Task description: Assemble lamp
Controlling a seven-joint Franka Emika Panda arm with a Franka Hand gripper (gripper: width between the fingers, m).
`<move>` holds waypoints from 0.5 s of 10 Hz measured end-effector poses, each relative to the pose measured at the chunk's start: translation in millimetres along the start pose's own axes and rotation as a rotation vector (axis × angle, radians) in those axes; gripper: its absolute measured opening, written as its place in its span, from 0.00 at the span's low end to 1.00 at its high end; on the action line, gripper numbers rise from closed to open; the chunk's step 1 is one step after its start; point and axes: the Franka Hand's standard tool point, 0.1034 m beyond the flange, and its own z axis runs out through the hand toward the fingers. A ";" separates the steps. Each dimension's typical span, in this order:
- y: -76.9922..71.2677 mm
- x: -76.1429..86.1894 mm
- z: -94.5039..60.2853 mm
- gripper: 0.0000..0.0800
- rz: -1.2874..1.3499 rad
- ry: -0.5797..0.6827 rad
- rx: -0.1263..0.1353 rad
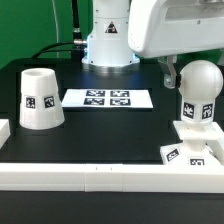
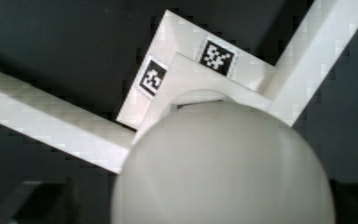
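The rounded white bulb stands upright on the flat square base at the exterior view's right, with tags on both. My gripper is down over the bulb's head. One dark finger shows beside the bulb with a slight gap, and the other is hidden. In the wrist view the bulb fills the space between the fingers, and the base with two tags lies beyond it. The dark fingers sit at the lower corners, the left one apart from the bulb and the right one close against its edge. The cone shade stands upright at the exterior view's left.
The marker board lies flat at the table's middle back. A long white border rail runs along the front edge, and rails cross the wrist view near the base. The arm's pedestal stands behind.
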 end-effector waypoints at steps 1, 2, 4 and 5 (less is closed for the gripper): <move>0.0 0.0 0.0 0.71 0.000 0.000 0.000; -0.1 0.0 0.1 0.71 0.013 0.000 0.001; -0.2 0.0 0.1 0.71 0.025 0.000 0.002; -0.5 0.1 0.1 0.71 0.064 0.001 0.004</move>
